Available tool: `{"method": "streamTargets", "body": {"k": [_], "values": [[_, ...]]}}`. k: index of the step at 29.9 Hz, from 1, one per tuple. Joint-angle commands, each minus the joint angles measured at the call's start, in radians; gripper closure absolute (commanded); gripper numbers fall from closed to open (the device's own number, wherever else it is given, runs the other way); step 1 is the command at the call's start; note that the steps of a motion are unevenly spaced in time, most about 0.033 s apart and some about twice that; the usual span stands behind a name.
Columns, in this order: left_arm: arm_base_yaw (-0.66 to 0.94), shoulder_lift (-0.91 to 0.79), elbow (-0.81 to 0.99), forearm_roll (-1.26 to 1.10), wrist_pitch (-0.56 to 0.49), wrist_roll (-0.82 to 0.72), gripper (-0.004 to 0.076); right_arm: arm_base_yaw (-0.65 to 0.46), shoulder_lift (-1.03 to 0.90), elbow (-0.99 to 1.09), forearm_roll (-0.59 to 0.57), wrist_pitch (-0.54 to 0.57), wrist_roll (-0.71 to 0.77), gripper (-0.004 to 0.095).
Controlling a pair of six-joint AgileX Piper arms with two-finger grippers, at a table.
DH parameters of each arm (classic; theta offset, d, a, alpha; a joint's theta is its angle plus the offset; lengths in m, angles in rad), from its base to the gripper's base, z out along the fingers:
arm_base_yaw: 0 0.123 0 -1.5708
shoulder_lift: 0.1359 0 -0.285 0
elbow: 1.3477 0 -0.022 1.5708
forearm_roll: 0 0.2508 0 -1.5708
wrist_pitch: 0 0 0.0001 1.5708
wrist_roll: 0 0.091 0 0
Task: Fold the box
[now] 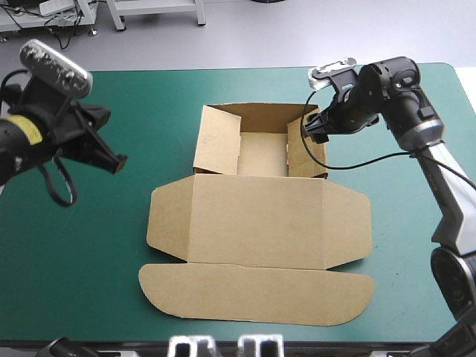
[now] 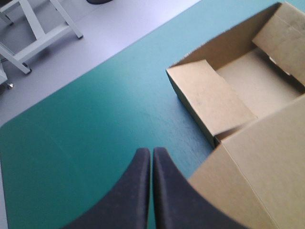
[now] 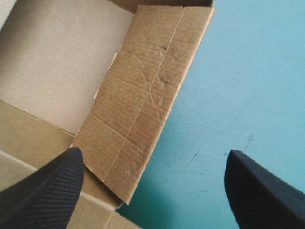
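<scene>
While teal-green cover [image 1: 82,253] rings the box [image 1: 256,223], the left gripper [image 1: 113,159] hangs pinched together at nine o'clock; the right gripper [image 1: 312,128], spread, hovers at its two-o'clock wall.

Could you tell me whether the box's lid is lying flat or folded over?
Flat: the lid lies spread on the table, and the tray beyond it stands open.
</scene>
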Motion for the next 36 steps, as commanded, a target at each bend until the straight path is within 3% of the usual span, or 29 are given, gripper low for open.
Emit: {"method": "streamTargets", "body": {"k": [1, 8, 11, 14, 20, 26, 36], "values": [[-0.003, -0.11, 0.162, -0.013, 0.039, -0.051, 0.0723, -0.003, 0.03, -0.029, -0.009, -0.023, 0.007, 0.0159], [-0.003, -0.206, 0.566, -0.043, 0.037, -0.143, 0.0723, -0.003, 0.181, -0.029, 0.003, -0.047, 0.007, 0.017], [-0.003, -0.206, 0.662, -0.068, 0.037, -0.147, 0.0723, -0.003, 0.223, -0.029, 0.022, -0.091, 0.007, 0.0236], [-0.003, -0.206, 0.7, -0.082, 0.037, -0.163, 0.0724, -0.003, 0.231, -0.029, 0.034, -0.127, 0.004, 0.0416], [-0.003, -0.206, 0.7, -0.123, 0.037, -0.177, 0.0724, -0.003, 0.231, -0.03, -0.041, -0.141, -0.034, 0.0924], [-0.003, -0.206, 0.7, -0.137, 0.019, -0.177, 0.0724, -0.055, 0.227, -0.03, -0.11, -0.124, -0.034, 0.0926], [-0.003, -0.206, 0.7, -0.136, -0.023, -0.177, 0.0733, -0.366, 0.209, -0.07, -0.103, -0.102, -0.073, 0.0926]]}}
